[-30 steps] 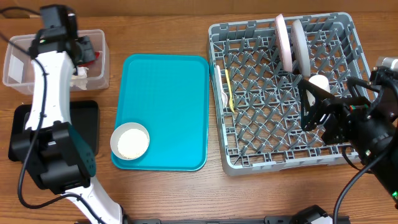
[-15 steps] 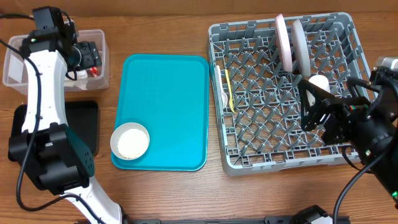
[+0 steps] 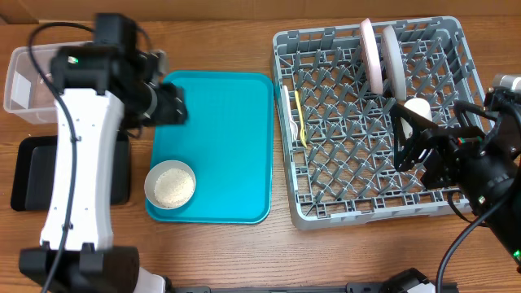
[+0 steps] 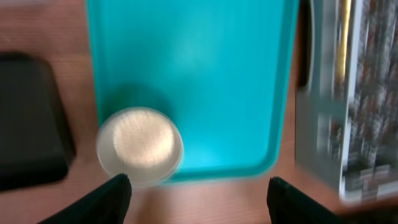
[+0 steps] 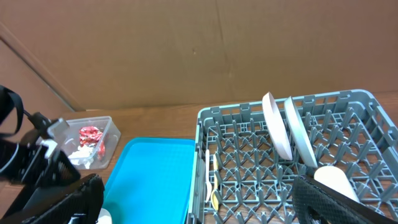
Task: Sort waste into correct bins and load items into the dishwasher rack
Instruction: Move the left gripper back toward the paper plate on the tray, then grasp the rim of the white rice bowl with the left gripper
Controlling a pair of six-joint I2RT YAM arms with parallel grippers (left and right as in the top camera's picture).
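At the near-left corner of the big teal plastic tray [image 3: 220,98] sits a pale round bowl [image 3: 170,185] with white rice-like grains [image 4: 144,140] in it. Just left of the teal tray lies the shallow black rectangular tray [image 3: 28,175]. The left gripper [image 4: 198,200] hovers over the teal tray's far-left part, its 2 fingers spread wide with nothing between them.

Right of the teal tray stands the large square grey plastic rack [image 3: 370,213]. The right gripper [image 3: 404,140] hangs over the side of it away from the teal tray, fingers parted and empty, just beside a small white cup [image 3: 418,107]. A pale yellow spoon [image 3: 299,110] and a white plastic fork [image 3: 292,126] rest in the rack's row nearest the teal tray.

Off the teal tray's far-left corner, the clear rectangular plastic tub [image 3: 24,89] holds a crinkled red wrapper [image 5: 91,134] and a crumpled white napkin [image 5: 81,154]. Farthest back in the rack, 2 round plates stand on edge: a white-pink plate [image 3: 372,55] and a pale grey plate [image 3: 392,55].
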